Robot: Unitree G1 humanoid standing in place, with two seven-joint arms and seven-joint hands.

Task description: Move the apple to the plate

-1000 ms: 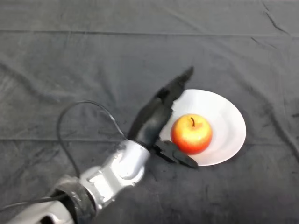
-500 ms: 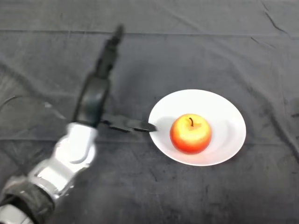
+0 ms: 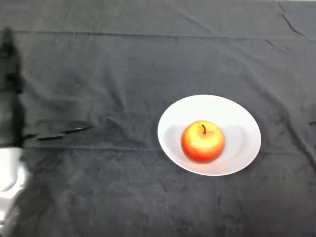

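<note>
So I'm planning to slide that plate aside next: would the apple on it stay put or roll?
The apple is round and sits stem-up on the shallow white plate, so a quick shove would probably rock or roll it. The raised rim might catch it. Its glossy skin looks fairly slippery.

A round red-and-yellow apple [image 3: 203,141] with a short dark stem sits upright in the shallow round white plate [image 3: 237,112], a little left of the plate's middle and towards its near side. The plate rests on the dark grey wrinkled cloth [image 3: 148,69] covering the table, right of centre. At the far left edge, well apart from the plate, the black left hand [image 3: 9,106] stands with its fingers stretched out towards the far side and its thumb [image 3: 59,133] pointing right, low over the cloth, holding nothing. Below it shows the silver-grey wrist [image 3: 10,182].
</note>
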